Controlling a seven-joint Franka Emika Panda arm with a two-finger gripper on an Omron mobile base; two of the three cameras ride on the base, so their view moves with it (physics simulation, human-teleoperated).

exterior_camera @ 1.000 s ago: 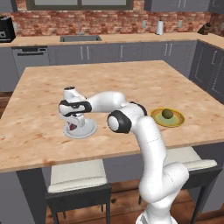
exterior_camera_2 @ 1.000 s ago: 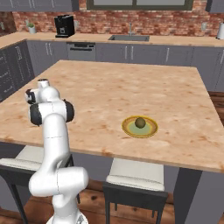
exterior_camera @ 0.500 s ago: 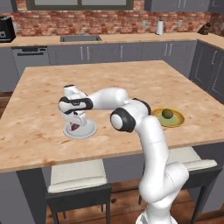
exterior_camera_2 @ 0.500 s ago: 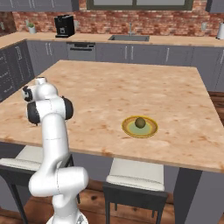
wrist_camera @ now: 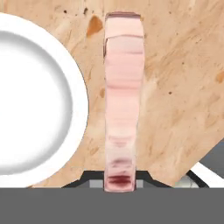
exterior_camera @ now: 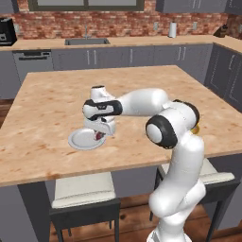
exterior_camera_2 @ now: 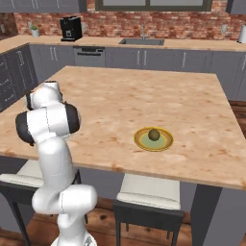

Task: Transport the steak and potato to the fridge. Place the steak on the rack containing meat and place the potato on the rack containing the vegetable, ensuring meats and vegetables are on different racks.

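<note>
White plate [exterior_camera: 84, 140] sat left on the island; just above its right edge I had the gripper [exterior_camera: 100, 135] pinched on the steak [wrist_camera: 124, 96], slab edge-on between the jaws, lifted clear. Right of the plate, well apart, the potato [exterior_camera_2: 153, 134] lay on its yellow dish [exterior_camera_2: 165, 143]. I judged only the steak pickup done; both fridge placements remained.

The wooden island [exterior_camera: 56, 99] carries a white plate [exterior_camera: 81, 140] near its front edge, and a yellow-green dish [exterior_camera_2: 153, 140] well apart from that plate.
</note>
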